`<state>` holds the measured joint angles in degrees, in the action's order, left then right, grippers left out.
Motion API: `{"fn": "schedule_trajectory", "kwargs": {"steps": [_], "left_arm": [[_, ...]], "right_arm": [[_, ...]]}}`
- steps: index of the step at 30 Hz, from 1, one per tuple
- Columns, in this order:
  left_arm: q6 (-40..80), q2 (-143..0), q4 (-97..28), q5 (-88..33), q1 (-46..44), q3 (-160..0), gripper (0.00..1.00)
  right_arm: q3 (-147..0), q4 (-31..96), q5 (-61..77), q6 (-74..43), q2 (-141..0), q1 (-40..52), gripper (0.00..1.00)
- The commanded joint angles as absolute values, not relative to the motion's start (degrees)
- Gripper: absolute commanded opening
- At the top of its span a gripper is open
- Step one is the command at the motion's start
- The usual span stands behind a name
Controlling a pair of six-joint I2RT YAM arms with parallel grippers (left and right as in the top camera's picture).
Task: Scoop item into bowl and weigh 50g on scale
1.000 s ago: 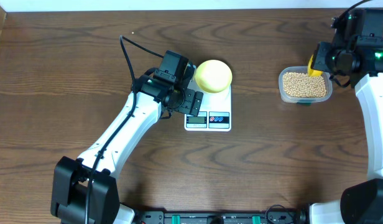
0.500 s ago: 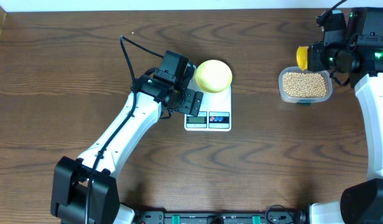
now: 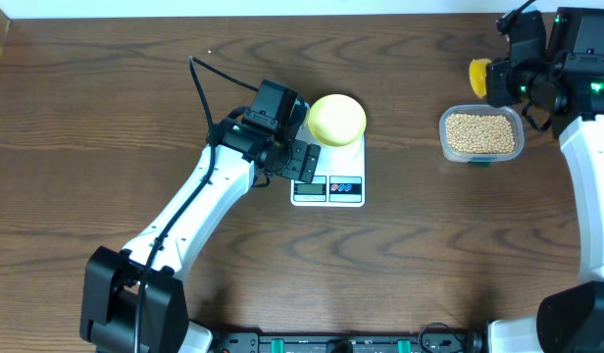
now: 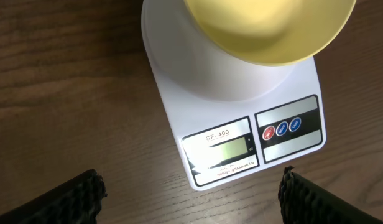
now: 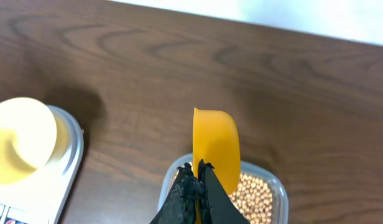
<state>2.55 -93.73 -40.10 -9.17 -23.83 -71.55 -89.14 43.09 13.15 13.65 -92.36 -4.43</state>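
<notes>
The pale yellow bowl (image 3: 336, 120) (image 4: 266, 28) (image 5: 23, 140) sits on the white scale (image 3: 328, 184) (image 4: 241, 106) (image 5: 72, 155). My left gripper (image 3: 304, 162) (image 4: 194, 199) hangs open, its jaws wide apart, by the scale's display end and holds nothing. The item, small tan beans (image 3: 480, 133) (image 5: 257, 196), fills a clear tub (image 3: 445, 140) (image 5: 170, 180) at the right. My right gripper (image 3: 508, 80) (image 5: 196, 168) is shut on the handle of a bright yellow scoop (image 3: 480, 76) (image 5: 215, 143), which is raised over the tub's far-left corner. The scoop's inside is hidden.
A black cable (image 3: 199, 83) loops off the left arm, left of the scale. The table's far edge and a white wall run just behind the right arm. Bare wood lies between scale and tub.
The right gripper has carried the raised scoop slightly to the left, toward the far edge. The left arm, bowl and scale have not moved.
</notes>
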Motion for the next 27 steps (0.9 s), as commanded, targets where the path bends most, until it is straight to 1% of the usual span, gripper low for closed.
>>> {"fn": "schedule_trajectory", "kwargs": {"steps": [1, 10, 12, 19, 24, 27], "left_arm": [[2.0, -93.6, -40.2, -10.0, -23.7, -71.4, 0.92], [2.0, -93.6, -38.8, -10.0, -23.7, -71.4, 0.92], [2.0, -93.6, -36.8, -10.1, -23.7, -71.4, 0.92], [1.9, -94.3, -38.3, -9.6, -24.4, -71.4, 0.92], [2.3, -94.4, -40.1, -2.2, -29.8, -71.4, 0.92], [5.1, -94.4, -40.3, 3.5, -33.4, -71.4, 0.92]], "right_arm": [[-90.1, 41.4, 13.7, 14.4, -92.1, -4.1, 0.01], [-90.1, 37.3, 13.7, 14.5, -92.1, -4.1, 0.01], [-90.1, 37.5, 13.7, 14.4, -92.1, -4.1, 0.01], [-89.9, 39.3, 13.7, 14.2, -92.1, -4.1, 0.01], [-89.8, 39.4, 13.7, 14.2, -92.1, -4.0, 0.01], [-89.8, 39.4, 13.7, 14.2, -92.1, -4.0, 0.01]]}}
